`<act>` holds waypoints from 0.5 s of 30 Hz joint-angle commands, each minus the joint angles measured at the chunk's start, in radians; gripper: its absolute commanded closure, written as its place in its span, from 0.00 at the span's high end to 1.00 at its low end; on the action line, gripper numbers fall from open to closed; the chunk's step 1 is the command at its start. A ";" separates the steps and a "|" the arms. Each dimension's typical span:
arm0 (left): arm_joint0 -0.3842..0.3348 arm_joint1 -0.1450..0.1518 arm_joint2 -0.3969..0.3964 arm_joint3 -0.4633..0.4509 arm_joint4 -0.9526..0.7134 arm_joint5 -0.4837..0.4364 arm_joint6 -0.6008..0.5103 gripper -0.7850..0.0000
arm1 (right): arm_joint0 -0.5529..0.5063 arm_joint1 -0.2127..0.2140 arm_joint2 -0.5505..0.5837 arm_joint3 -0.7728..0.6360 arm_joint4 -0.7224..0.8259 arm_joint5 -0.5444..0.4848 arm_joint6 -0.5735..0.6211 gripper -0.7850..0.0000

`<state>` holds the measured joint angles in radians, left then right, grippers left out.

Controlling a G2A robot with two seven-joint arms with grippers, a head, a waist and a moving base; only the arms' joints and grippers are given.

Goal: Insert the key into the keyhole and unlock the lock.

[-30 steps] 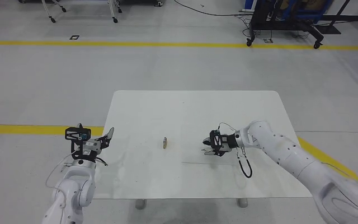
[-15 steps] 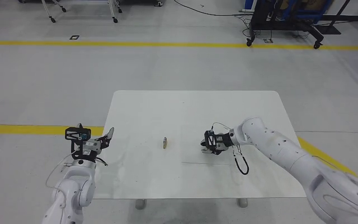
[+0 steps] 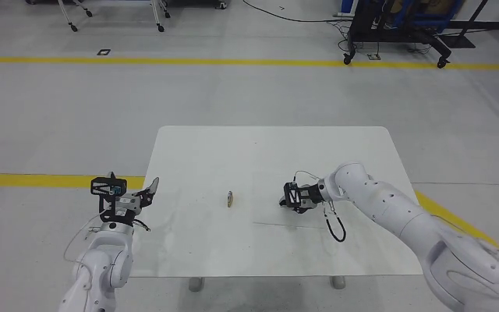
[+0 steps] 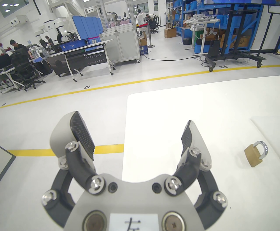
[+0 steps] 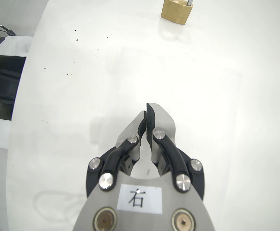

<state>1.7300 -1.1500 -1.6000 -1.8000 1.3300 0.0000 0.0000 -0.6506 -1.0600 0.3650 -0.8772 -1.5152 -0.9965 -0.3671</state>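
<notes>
Pale glossy floor (image 3: 249,93), crossed by yellow lines (image 3: 234,61); white tabletop (image 3: 273,156), rounded corners. Beyond: blue shelving (image 4: 198,8) packed with bins, a cardboard box (image 4: 170,32), wheeled desks (image 4: 87,52), black office chairs (image 4: 21,72). Light bright, even.

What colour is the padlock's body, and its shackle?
The padlock has a brass-gold body and a silver shackle; left wrist view shows it best.

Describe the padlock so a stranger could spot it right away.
Find the white table. On it, between the left hand and the right hand, sits the padlock. It is small and brass with a silver shackle, unlike the grey hands.
</notes>
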 commanded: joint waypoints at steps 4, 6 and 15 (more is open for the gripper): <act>0.000 0.000 0.000 0.000 0.000 0.000 0.000 1.00 | -0.014 0.005 0.017 -0.006 -0.011 0.028 -0.039 0.00; 0.000 0.000 0.000 0.000 0.000 0.000 0.000 1.00 | -0.016 0.006 0.020 -0.005 -0.010 0.029 -0.043 0.00; 0.000 0.000 0.000 0.000 0.000 0.000 0.000 1.00 | -0.016 0.006 0.020 -0.005 -0.010 0.029 -0.043 0.00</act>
<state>1.7300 -1.1500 -1.6000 -1.8000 1.3300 0.0000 0.0000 -0.6664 -1.0542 0.3847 -0.8825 -1.5251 -0.9675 -0.4098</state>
